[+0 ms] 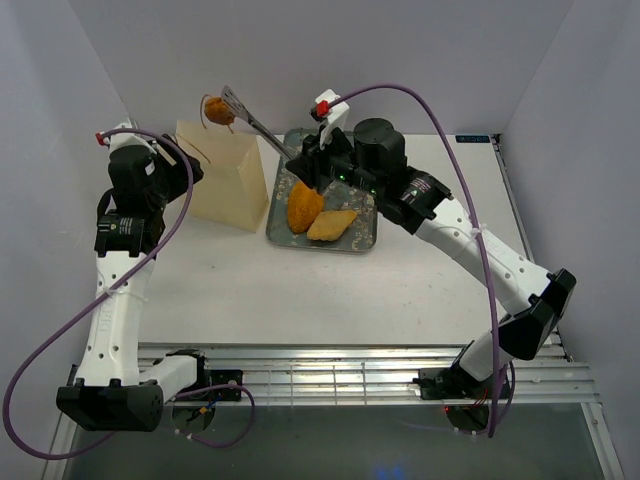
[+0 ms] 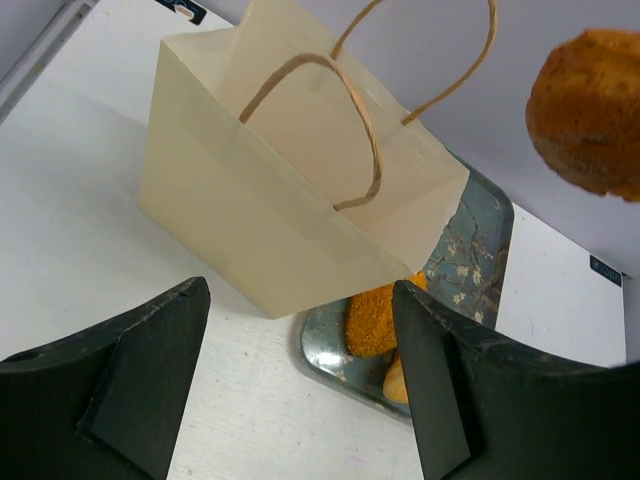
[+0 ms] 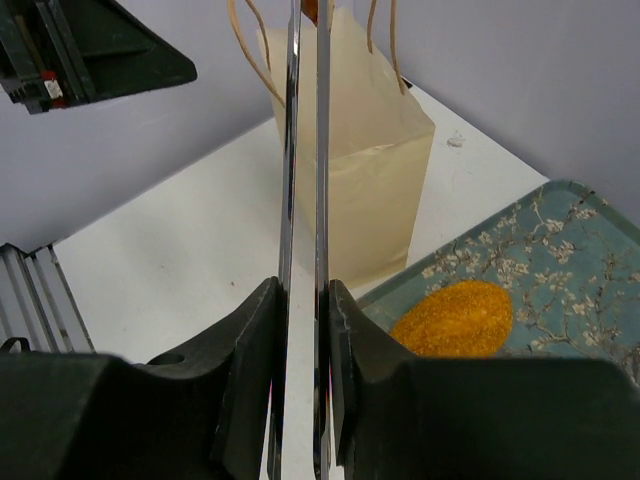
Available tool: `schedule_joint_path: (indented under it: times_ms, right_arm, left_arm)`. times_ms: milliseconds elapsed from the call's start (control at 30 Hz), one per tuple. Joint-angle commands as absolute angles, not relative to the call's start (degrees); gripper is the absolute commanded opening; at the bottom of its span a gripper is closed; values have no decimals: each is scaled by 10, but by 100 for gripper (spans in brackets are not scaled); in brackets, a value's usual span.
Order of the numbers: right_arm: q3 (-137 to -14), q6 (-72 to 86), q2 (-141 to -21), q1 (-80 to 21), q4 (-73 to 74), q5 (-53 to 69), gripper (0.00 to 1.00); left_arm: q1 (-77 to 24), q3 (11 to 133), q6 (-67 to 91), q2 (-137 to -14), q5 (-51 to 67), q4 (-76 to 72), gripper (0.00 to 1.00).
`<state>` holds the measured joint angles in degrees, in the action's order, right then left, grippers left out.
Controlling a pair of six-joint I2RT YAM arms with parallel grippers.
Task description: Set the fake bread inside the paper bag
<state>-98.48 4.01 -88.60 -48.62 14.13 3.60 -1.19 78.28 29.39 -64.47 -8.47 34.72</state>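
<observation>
The white counter (image 1: 300, 290) carried a cream, boxy paper bag (image 1: 222, 175) standing upright with its tan cord handles looped above the open mouth. What lay inside it could not be seen. Just beside it sat a grey-green floral metal tray (image 3: 560, 250) holding a big orange oval loaf (image 1: 304, 207) and a pale tan flat slice (image 1: 332, 224), the two touching.

The right gripper (image 3: 303, 300) was clamped on long silver metal tongs (image 1: 262, 128), whose tips pinched a small brown-orange bread piece (image 1: 218, 110) in the air above the bag's far side. Whether it hung squarely over the mouth could not be told. The left gripper (image 2: 300, 385) hovered near the bag, spread apart and empty.

The fake bread looked light and stiff, probably slippery against metal, so the loaf would be best pinched across its narrow middle.
</observation>
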Motion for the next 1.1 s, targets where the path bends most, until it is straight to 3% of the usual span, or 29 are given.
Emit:
schedule_joint_path:
  times_ms: [0,367,1067]
  right_arm:
    - [-998,45,-899,-493,55,51,8]
    - [-1047,26,-979,-495,34,57,8]
    - [-1151,4,-1096,-504,31,65,8]
  left_arm:
    - [-9,757,307,-611,-47,345,84]
    - [-9,733,325,-557,20,353,84]
    - [-9,784,327,-497,-53,400,87]
